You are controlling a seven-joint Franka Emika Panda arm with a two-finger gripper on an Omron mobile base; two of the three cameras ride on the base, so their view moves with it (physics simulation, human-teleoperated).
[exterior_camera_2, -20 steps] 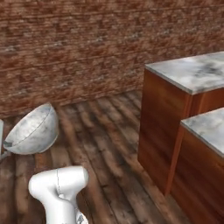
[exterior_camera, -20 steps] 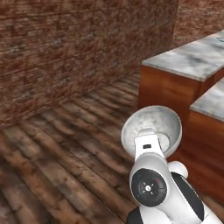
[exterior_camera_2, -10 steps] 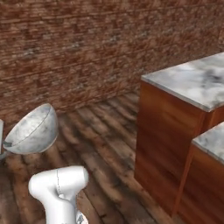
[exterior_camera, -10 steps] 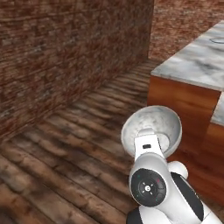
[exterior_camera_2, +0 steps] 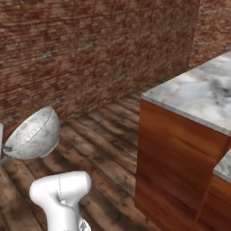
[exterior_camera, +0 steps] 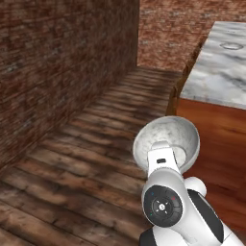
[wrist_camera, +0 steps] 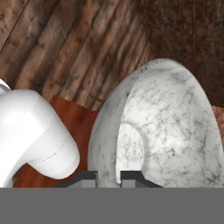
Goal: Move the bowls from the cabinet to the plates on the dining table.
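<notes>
A pale grey-white speckled bowl [exterior_camera: 166, 139] hangs tilted on its side above the wood floor, and my gripper [exterior_camera: 165, 153] is shut on its rim. In the hand view the bowl [wrist_camera: 162, 127] looms close, its rim pinched between my two dark fingertips [wrist_camera: 87, 177]. From the right base view the bowl [exterior_camera_2: 34, 134] sits at the far left. The dining table [exterior_camera: 218, 72], marble-topped with plain red-brown sides, stands to the right. A flat pale plate [exterior_camera: 232, 45] lies far back on it. The cabinet is out of view.
A brick wall [exterior_camera: 57, 62] runs along the left and meets another brick wall [exterior_camera: 173, 29] at the far corner. Dark wood plank floor [exterior_camera: 81, 158] lies between wall and table. A second marble-topped counter edge [exterior_camera_2: 224, 166] shows at the lower right.
The whole picture has shifted, so the base has turned: the table now looms larger and closer on the right. The bowl stays in my grip, held in the same place relative to the arm.
</notes>
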